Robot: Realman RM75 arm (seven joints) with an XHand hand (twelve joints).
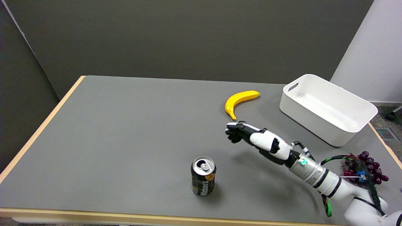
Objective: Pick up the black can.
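Note:
The black can (203, 176) stands upright near the table's front edge, a little left of centre, its silver top facing up. My right hand (251, 137) hovers above the table, up and to the right of the can and well apart from it. Its black fingers point left, spread apart and holding nothing. The white forearm reaches in from the lower right.
A yellow banana (239, 100) lies just beyond the hand. A white bin (326, 108) sits at the back right. A bunch of dark grapes (364, 167) lies at the right edge, partly behind the arm. The grey table (125, 131) has a wooden rim.

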